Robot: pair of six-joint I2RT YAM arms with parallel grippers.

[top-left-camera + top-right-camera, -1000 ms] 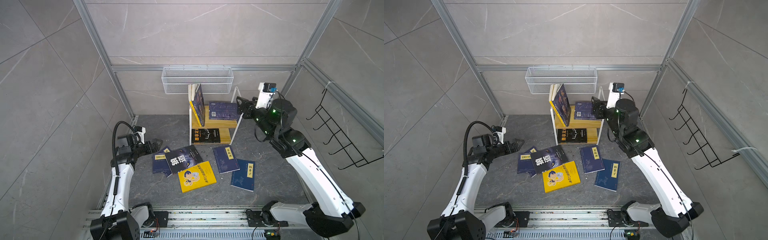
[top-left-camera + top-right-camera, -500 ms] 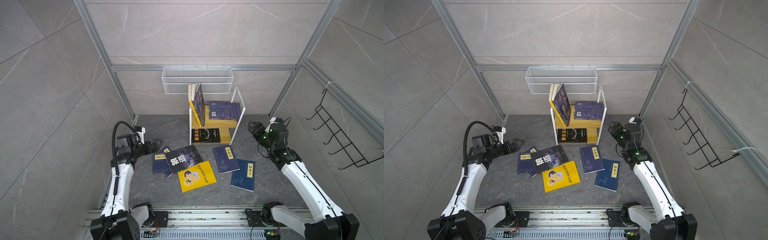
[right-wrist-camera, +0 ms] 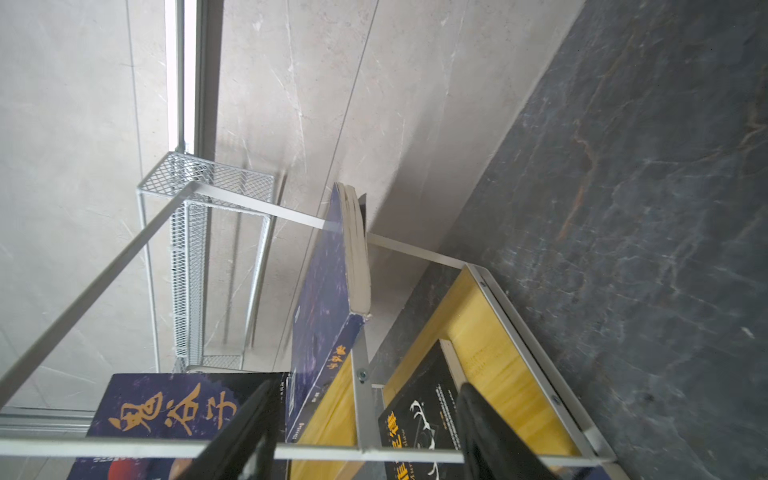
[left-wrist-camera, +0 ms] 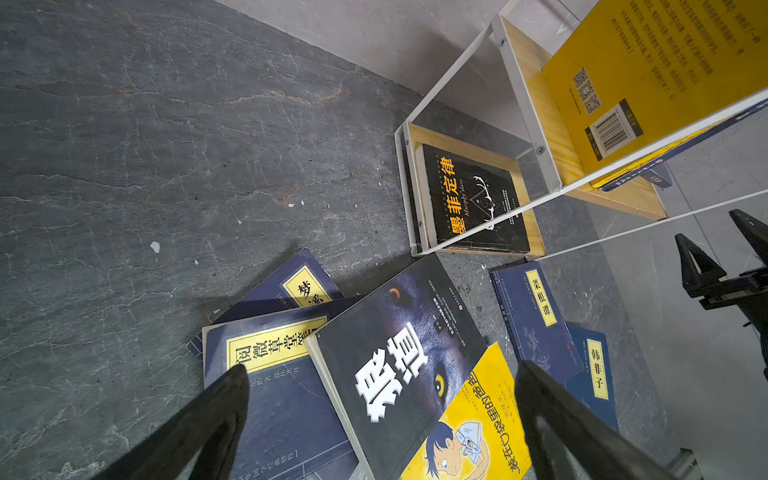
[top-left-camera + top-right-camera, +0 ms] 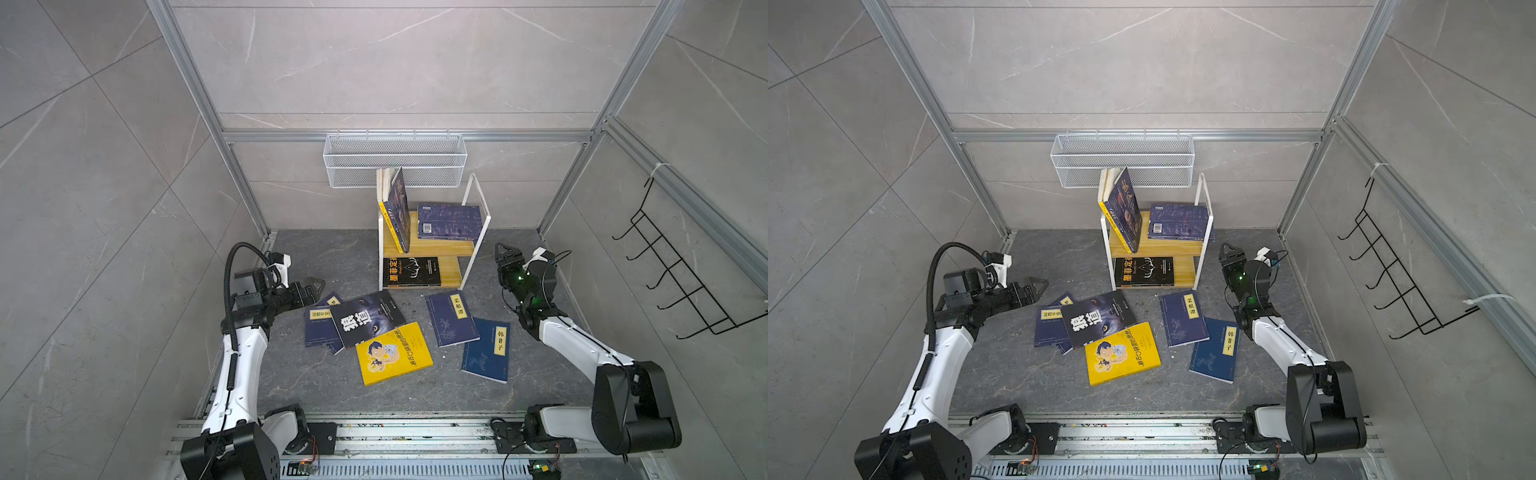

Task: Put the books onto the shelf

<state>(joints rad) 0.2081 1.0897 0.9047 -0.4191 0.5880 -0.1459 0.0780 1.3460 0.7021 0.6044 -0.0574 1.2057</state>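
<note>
Left wrist: navy books (image 4: 291, 415) partly under wolf book (image 4: 399, 353)

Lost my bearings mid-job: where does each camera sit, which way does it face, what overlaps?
Both top views: high over the base rail, looking down on shelf, floor books, left arm, right arm.
Left wrist: on left arm, facing floor books past open left gripper; right gripper at edge.
Right wrist: on right arm, facing shelf's side and mesh basket; own fingers show.
All share: black book on the lower tier.
</note>
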